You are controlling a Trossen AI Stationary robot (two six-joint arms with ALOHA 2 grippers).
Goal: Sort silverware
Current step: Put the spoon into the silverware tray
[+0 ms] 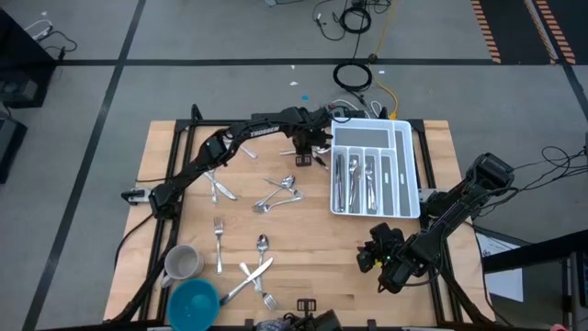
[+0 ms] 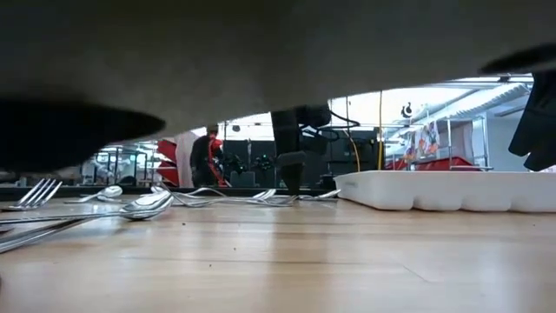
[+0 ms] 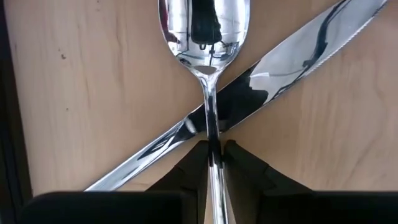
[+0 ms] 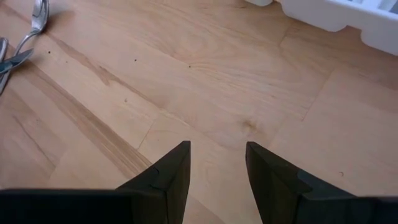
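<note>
1. Your left gripper (image 3: 214, 152) is part open around a spoon (image 3: 205, 37) at the handle just below the bowl, spoon crossing over a knife (image 3: 292, 56), just beside the tray (image 1: 404, 138).
2. Spoon looks light, stiff, slippery; thin handle may twist, so grip mid-handle.
3. More silverware (image 1: 276, 193) lies scattered mid-table.
4. Right gripper (image 4: 217, 168) is half open, empty, over bare table.

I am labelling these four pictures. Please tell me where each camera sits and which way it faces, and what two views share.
High view: above the table, facing straight down; both arms show, left gripper beside the white tray.
Low view: at tabletop height, facing level toward the room; an arm hangs down mid-picture.
Left wrist view: on the left arm, facing its fingers part open around a spoon crossing a knife.
Right wrist view: on the right arm, facing bare wood past the open right gripper.
Shared: the tray, in high and low views.
</note>
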